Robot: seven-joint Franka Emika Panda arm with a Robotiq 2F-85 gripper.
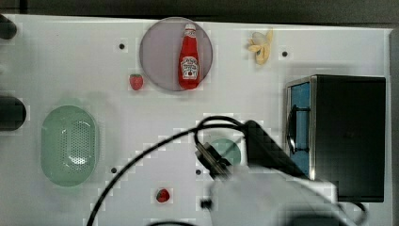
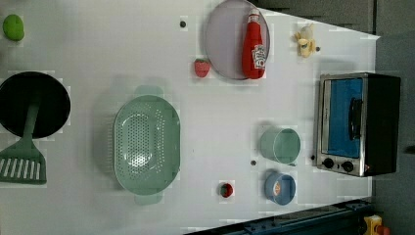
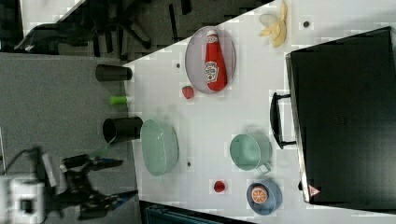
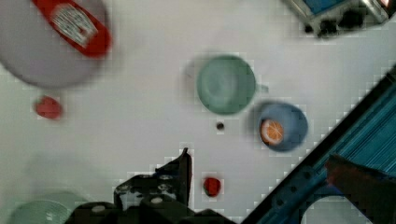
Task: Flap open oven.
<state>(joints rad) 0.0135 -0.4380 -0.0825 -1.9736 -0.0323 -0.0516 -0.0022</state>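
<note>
The black boxy oven (image 1: 350,136) stands at the top view's right edge of the table, its silver front facing left. Its blue glass door (image 2: 345,117) is closed flat in the frame, with the dark bar handle (image 2: 355,117) across it and small black knobs (image 2: 337,164) beside it. In the right view the handle (image 3: 275,120) sticks out from the oven (image 3: 345,116). My arm (image 1: 263,155) reaches in from the top view's bottom, hanging high over the green cup. The gripper (image 3: 123,177) is open, holds nothing and is apart from the oven. Both fingers show in the wrist view.
A green cup (image 2: 280,145) and a blue bowl (image 2: 280,188) with an orange slice sit just in front of the oven. A green strainer (image 2: 147,142), a plate (image 2: 222,44) with a ketchup bottle (image 2: 254,46), strawberries, a banana (image 2: 306,41) and a black pan (image 2: 32,105) lie farther off.
</note>
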